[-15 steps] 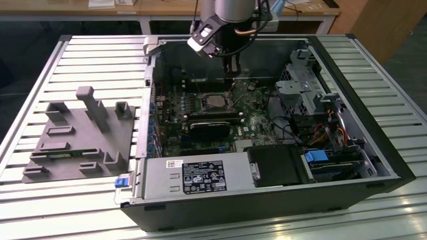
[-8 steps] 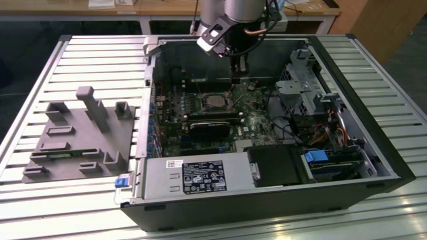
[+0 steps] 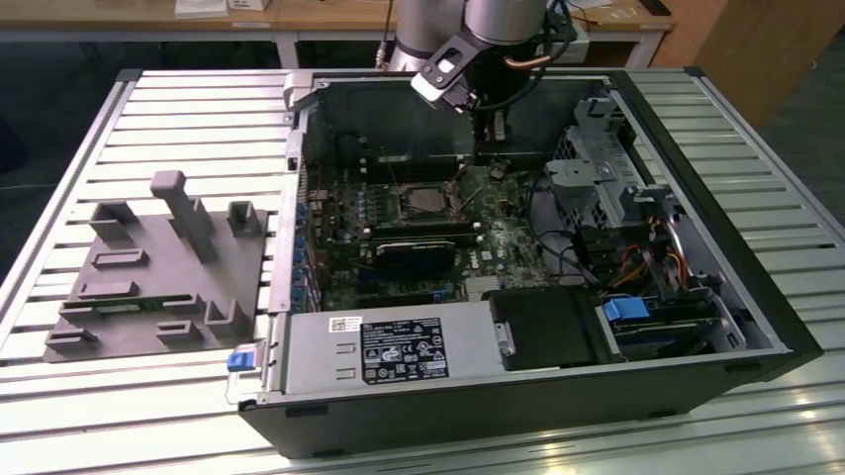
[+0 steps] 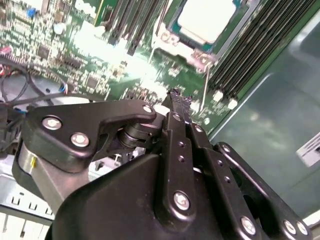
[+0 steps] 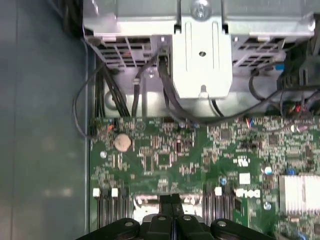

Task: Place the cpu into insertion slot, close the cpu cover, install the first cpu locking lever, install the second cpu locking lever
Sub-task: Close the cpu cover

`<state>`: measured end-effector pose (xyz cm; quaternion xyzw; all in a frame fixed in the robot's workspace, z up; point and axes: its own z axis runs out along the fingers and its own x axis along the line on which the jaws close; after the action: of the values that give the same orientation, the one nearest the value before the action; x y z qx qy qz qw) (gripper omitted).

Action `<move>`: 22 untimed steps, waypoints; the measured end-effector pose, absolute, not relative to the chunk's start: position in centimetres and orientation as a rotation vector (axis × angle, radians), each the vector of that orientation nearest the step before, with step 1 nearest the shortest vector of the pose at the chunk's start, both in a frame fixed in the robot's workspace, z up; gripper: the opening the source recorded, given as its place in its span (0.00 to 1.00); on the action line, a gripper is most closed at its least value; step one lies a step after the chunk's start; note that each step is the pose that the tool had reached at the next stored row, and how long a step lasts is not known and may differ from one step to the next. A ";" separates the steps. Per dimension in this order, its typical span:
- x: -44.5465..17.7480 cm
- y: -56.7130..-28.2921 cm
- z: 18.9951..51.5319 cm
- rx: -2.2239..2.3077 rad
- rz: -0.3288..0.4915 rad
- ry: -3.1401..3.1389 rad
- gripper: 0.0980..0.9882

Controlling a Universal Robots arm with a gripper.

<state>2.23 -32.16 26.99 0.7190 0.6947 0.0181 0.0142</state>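
In the exterior view the gripper (image 3: pixel 492 146) is seen lowered inside the open computer case (image 3: pixel 779 327), with bare motherboard (image 3: pixel 516 247) between it and the drive cage (image 3: pixel 601 168). The cpu (image 3: pixel 420 201) is seated flat in the insertion slot (image 3: pixel 391 208) nearby. In the second wrist view its pale top is turned upward, framed by the cpu cover (image 4: pixel 195 46), edges parallel to the memory slots (image 4: pixel 250 45); in both wrist views the fingers (image 5: pixel 165 202) are pressed together on nothing.

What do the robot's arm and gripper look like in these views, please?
The arm is made of smooth silver-grey cylindrical segments, with a pale bracket at the wrist. The gripper is matte black: flat linked bars joined by round pivots, dotted with silver screw heads, narrowing into two slim fingers.
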 end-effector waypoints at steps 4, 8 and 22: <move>3.4 -32.2 27.0 2.239 0.056 2.163 0.00; 4.3 -32.2 26.9 2.239 0.055 2.163 0.00; 4.9 -32.2 25.0 2.239 0.054 2.164 0.00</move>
<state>4.91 -32.16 24.97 0.7190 0.6947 0.0175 0.0137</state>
